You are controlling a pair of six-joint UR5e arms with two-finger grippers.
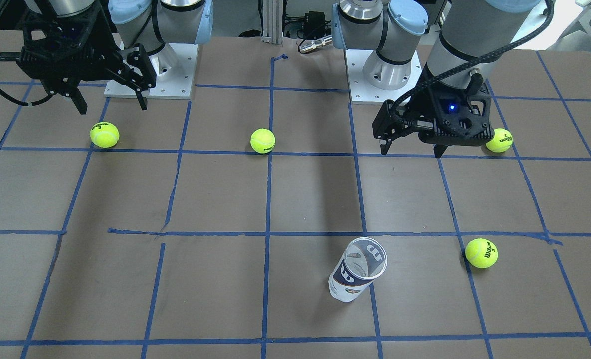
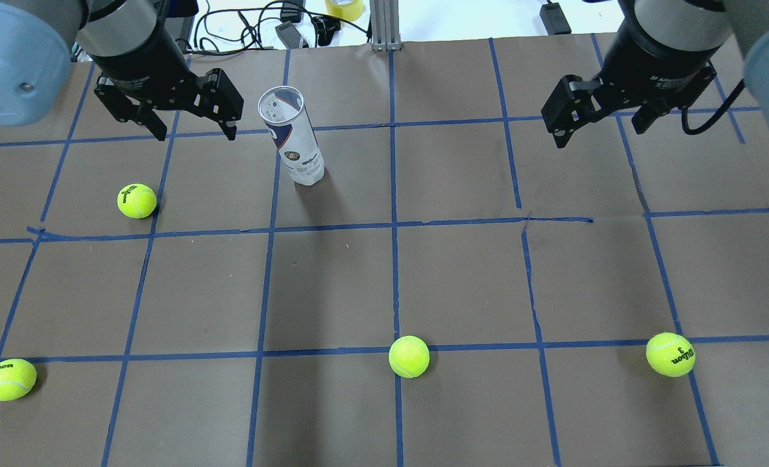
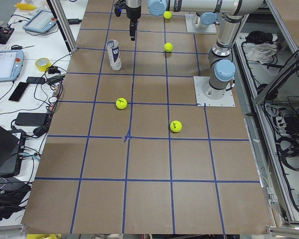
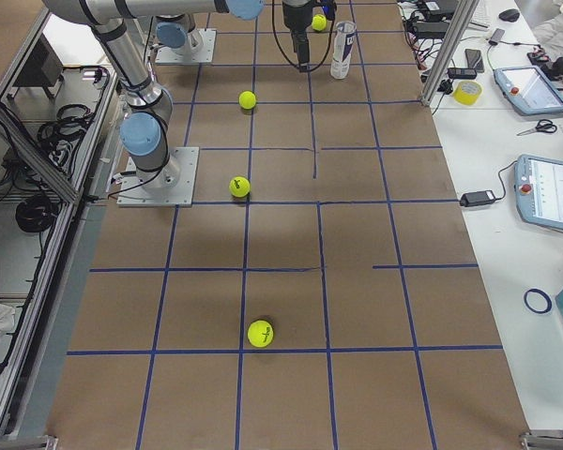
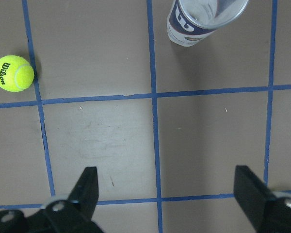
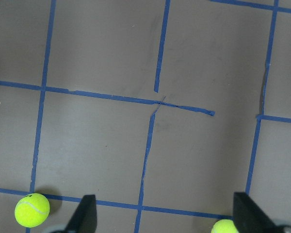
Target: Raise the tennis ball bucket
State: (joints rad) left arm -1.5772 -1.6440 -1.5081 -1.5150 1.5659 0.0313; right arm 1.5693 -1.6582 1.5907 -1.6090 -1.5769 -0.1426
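The tennis ball bucket (image 2: pixel 291 139) is a clear tube with a white label. It stands upright and empty on the brown table, open end up, and also shows in the front view (image 1: pixel 357 269), the left side view (image 3: pixel 113 55) and the right side view (image 4: pixel 343 47). My left gripper (image 2: pixel 195 133) is open and empty. It hovers above the table beside the tube and does not touch it. It also shows in the front view (image 1: pixel 412 152). In the left wrist view the tube (image 5: pixel 206 19) lies ahead of the open fingers (image 5: pixel 85 194). My right gripper (image 2: pixel 598 133) is open and empty, far off.
Several yellow-green tennis balls lie on the blue-taped grid: one (image 2: pixel 136 200) near the left gripper, and others along the near row (image 2: pixel 9 379), (image 2: pixel 409 357), (image 2: pixel 670 353). The right wrist view shows two balls (image 6: pixel 32 209), (image 6: pixel 225 225). Cables and a tape roll (image 2: pixel 345 8) lie past the far edge.
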